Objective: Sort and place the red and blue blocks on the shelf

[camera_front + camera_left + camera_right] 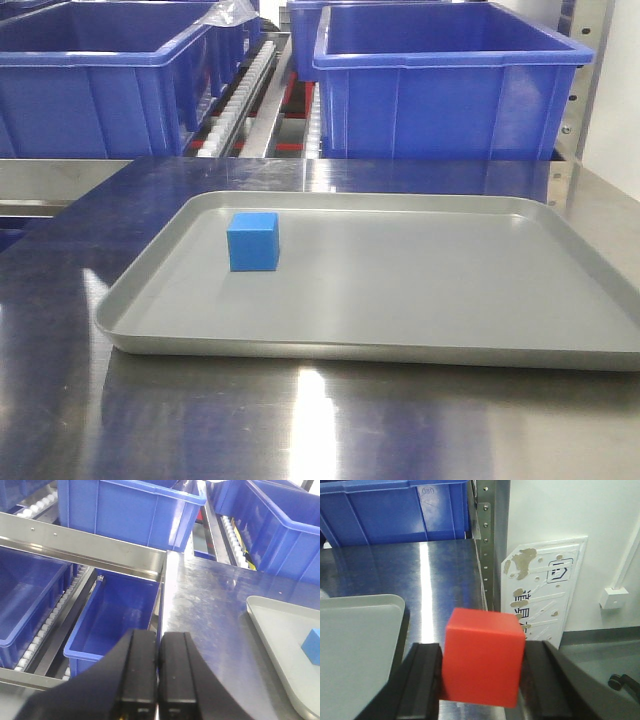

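Red block (484, 655) clamped between the right fingers (426, 680), above the worktop (445, 575) edge. Left fingers (137, 672) pressed together, empty; blue block (313, 647) sits on the grey tray (280, 630), well to their right.

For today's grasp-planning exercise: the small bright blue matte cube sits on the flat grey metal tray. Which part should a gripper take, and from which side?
Take the small bright blue matte cube by two opposite upright faces, coming straight down from above. It rests flat on the flat grey metal tray, nothing touches it, and the raised rim would likely hinder a low sideways approach.
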Controlling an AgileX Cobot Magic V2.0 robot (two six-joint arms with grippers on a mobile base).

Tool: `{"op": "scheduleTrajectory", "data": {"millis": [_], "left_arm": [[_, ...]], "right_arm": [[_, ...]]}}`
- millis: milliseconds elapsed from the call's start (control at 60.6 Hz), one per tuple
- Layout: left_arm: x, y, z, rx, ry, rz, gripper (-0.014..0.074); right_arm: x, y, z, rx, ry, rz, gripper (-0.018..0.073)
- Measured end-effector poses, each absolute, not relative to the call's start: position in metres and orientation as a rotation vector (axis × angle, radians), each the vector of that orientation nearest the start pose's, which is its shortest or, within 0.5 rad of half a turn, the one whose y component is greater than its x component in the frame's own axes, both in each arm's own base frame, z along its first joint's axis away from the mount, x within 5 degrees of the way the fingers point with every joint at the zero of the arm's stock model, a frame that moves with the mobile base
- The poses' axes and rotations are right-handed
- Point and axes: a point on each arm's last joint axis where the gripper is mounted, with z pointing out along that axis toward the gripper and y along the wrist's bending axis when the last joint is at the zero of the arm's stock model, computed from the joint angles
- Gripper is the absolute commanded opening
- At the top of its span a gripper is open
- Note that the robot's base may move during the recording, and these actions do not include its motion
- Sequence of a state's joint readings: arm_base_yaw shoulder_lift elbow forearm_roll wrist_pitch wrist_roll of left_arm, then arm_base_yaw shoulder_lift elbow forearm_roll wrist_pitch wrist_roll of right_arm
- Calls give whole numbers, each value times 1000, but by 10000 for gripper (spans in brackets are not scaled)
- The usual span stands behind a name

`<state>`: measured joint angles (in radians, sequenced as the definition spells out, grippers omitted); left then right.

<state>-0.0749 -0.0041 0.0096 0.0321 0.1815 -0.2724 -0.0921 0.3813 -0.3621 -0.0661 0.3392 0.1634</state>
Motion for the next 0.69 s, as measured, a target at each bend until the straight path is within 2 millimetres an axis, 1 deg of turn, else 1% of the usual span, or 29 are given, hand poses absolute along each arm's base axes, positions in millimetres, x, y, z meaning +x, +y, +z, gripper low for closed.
{"op": "scheduleTrajectory", "data": {"millis": [693], "left_arm": [[56, -4, 194, -143, 1670, -234, 134]], "right_arm": [[88, -10, 279, 193, 1831, -14, 57]]}}
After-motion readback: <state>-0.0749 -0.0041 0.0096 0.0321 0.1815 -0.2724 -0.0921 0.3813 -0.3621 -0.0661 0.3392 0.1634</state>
